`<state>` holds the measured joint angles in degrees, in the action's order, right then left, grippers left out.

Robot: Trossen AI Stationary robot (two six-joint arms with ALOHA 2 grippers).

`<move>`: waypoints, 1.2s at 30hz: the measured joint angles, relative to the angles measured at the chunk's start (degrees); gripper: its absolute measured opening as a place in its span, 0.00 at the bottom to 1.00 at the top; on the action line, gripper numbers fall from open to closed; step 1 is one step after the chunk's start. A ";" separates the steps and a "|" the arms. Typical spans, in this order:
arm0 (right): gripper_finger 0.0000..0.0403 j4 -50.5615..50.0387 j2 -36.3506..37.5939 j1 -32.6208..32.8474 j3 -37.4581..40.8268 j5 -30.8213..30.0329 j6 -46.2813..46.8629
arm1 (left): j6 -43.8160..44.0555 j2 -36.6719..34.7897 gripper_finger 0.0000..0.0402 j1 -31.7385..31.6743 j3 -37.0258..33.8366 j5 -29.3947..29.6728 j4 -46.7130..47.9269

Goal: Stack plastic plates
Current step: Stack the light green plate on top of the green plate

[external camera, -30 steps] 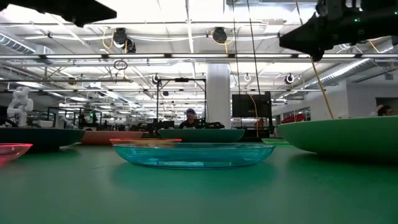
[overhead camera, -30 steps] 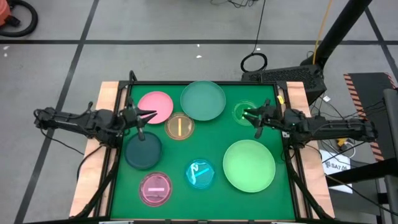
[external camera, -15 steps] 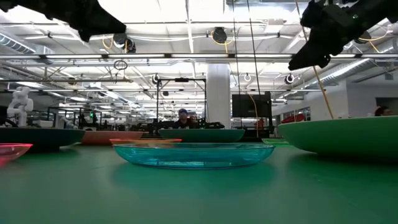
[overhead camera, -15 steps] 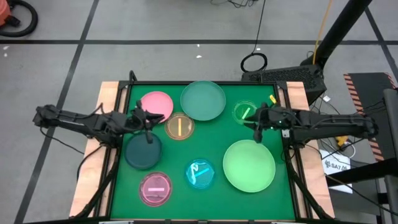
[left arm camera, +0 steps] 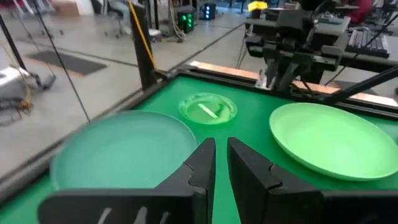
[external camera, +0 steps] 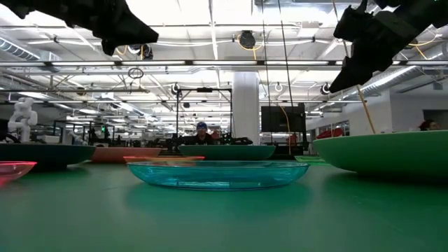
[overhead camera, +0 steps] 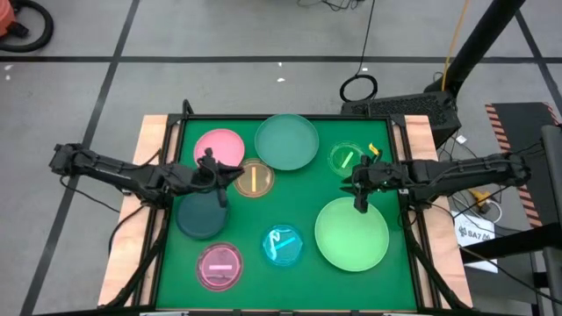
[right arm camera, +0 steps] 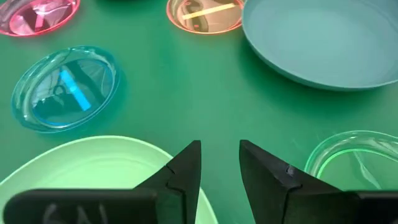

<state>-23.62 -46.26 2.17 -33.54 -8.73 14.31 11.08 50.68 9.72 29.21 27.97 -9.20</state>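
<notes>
In the high view my left gripper (overhead camera: 234, 173) hovers at the amber plate's (overhead camera: 253, 177) left rim, between the pink plate (overhead camera: 219, 149) and the dark teal plate (overhead camera: 202, 213). Its fingers are open by a narrow gap (left arm camera: 221, 158). My right gripper (overhead camera: 352, 185) is open (right arm camera: 219, 163). It hangs over the green mat between the small green plate (overhead camera: 345, 159) and the far rim of the large light-green plate (overhead camera: 351, 233). The large teal plate (overhead camera: 287, 142), the cyan plate (overhead camera: 283, 246) and the magenta plate (overhead camera: 219, 265) lie flat on the mat, each apart from the others.
Wooden rails (overhead camera: 151, 140) and a dark frame border the green mat (overhead camera: 307, 189). Bare mat shows in the middle, between the amber, cyan and light-green plates. The low view shows both arms high above the plates, with a person far off in the room behind (external camera: 203, 129).
My left gripper has moved toward the table's right, from beside the pink plate to the amber plate's rim. My right gripper has left the small green plate, moving toward the near edge and the light-green plate, and has tipped downward. No plate has moved.
</notes>
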 joint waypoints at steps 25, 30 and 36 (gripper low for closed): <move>0.25 6.66 10.84 3.51 0.07 -9.44 -14.78 | 11.45 38.50 0.12 4.04 21.53 -4.61 -10.77; 0.25 9.80 13.68 3.82 1.18 -9.30 -6.93 | 10.44 44.23 0.12 4.04 26.61 -4.61 -10.58; 0.25 16.04 12.18 6.14 6.94 -7.48 -5.52 | 10.62 49.47 0.12 4.04 31.97 -7.43 -10.02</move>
<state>-7.57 -34.08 8.30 -26.60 -16.21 8.78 21.71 100.15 13.76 61.18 20.54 -19.23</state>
